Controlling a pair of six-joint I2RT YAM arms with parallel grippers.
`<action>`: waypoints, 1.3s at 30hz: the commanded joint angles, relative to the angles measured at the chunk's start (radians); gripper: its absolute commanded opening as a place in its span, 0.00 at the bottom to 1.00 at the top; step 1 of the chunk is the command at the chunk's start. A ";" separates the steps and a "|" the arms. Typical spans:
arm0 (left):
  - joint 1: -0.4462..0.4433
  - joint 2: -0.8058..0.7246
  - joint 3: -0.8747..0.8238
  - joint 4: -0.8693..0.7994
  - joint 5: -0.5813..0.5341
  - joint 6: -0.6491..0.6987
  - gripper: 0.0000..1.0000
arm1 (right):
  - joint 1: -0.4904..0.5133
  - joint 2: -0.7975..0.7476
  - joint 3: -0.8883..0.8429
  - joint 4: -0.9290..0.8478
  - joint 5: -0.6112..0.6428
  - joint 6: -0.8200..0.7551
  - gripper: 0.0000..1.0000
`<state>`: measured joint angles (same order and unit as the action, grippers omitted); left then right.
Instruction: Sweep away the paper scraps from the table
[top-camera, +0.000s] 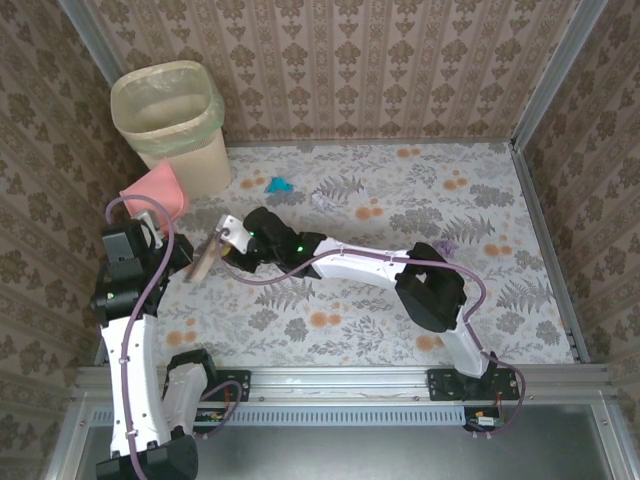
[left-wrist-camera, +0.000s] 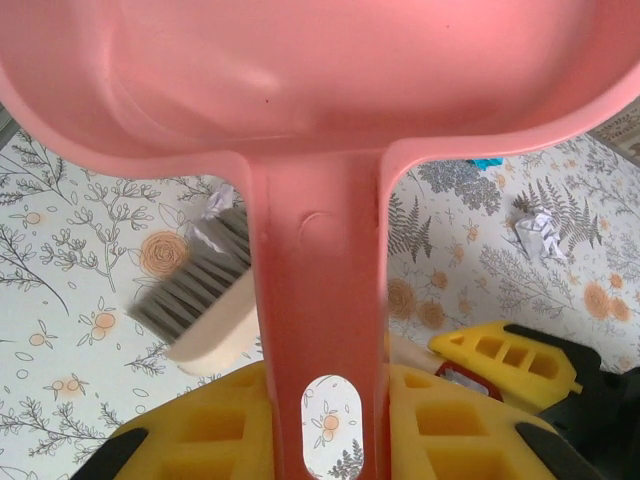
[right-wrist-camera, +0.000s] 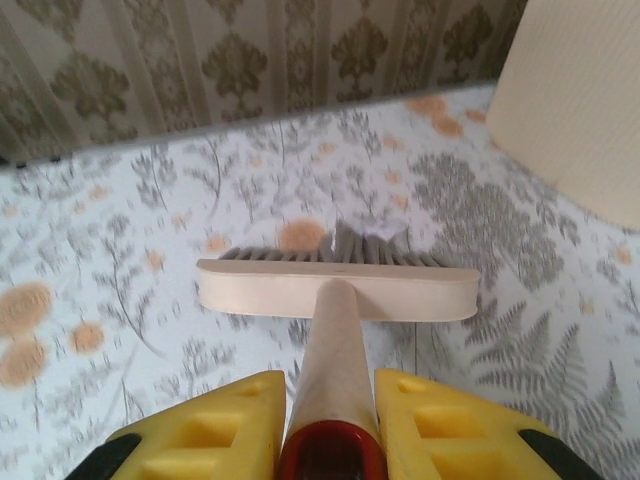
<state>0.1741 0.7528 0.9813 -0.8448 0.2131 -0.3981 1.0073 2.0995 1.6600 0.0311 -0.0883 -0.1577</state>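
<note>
The right gripper (right-wrist-camera: 328, 420) clamps the brush (right-wrist-camera: 337, 290), the left gripper (left-wrist-camera: 325, 420) pinches the dustpan (left-wrist-camera: 300, 90) — a hard stroke could flick the paper scrap (right-wrist-camera: 378, 232) at the bristles (right-wrist-camera: 290, 254), near the desk's (top-camera: 350, 340) left edge, past it.

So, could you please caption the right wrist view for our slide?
Right gripper jaws shut on the brush, bristles at a paper scrap.
</note>
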 joint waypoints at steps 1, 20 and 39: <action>0.008 -0.004 -0.006 0.009 0.017 0.022 0.00 | -0.035 -0.113 -0.084 -0.026 0.050 -0.053 0.00; 0.004 0.047 -0.023 0.033 0.081 0.012 0.00 | -0.231 -0.701 -0.729 -0.019 0.048 0.018 0.00; -0.530 0.274 0.076 -0.092 -0.001 -0.005 0.00 | -0.319 -1.040 -0.738 -0.248 0.094 0.287 0.00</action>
<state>-0.2989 1.0286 1.0153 -0.8745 0.2569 -0.3992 0.7048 1.0882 0.8890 -0.1707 -0.0135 0.0349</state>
